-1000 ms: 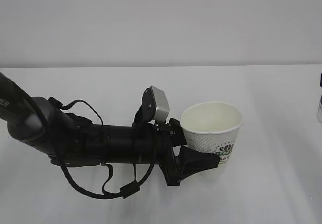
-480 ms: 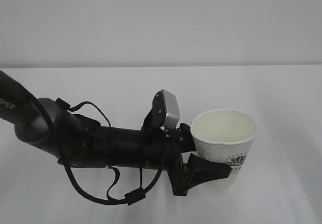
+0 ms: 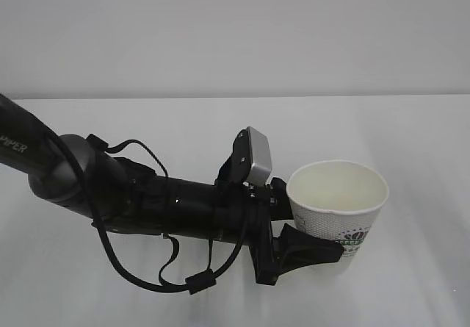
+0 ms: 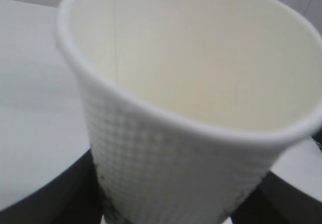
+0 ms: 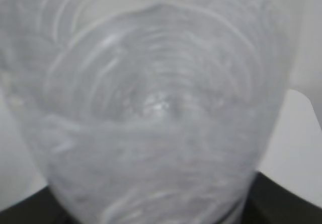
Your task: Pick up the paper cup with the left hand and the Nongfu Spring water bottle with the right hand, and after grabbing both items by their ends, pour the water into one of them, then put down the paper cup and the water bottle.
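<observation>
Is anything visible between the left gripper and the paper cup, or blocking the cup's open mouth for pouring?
Nothing visible. The left gripper is already clamped on the paper cup low on its wall, and the cup's mouth is open and uncovered.

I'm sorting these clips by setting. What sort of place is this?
Probably a lab test bench: a bare white table against a blank wall, with a black robot arm holding a paper cup.

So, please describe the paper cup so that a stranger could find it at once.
On the white table, follow the black left arm to its gripper. The paper cup sits upright between its fingers: white, open-topped, with a green logo low on its side.
</observation>
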Available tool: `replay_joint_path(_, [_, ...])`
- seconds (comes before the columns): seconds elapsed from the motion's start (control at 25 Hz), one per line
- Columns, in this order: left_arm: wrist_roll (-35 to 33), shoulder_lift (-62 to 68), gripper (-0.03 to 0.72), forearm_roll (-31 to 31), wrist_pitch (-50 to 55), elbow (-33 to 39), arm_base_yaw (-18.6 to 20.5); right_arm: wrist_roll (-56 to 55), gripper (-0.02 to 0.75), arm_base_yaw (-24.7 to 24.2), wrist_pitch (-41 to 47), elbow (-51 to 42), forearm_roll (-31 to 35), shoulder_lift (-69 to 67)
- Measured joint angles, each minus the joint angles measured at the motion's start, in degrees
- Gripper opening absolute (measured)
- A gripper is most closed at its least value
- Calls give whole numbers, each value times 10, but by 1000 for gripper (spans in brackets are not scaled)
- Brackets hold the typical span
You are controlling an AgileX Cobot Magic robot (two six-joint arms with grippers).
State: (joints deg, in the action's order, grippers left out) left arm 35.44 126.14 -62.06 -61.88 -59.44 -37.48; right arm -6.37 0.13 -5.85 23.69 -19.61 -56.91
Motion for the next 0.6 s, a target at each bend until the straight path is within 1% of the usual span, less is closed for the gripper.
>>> replay_joint_path(0.12, [4,0,489,-4,0,0,0,0,422,0,0,0,-18,0])
replay_joint_path(0.36, [15,0,489,-4,1,0,0,0,422,0,0,0,-99,0])
replay_joint_path(0.6, [19,0,489,-5,1,0,-13,0,422,0,0,0,-138,0])
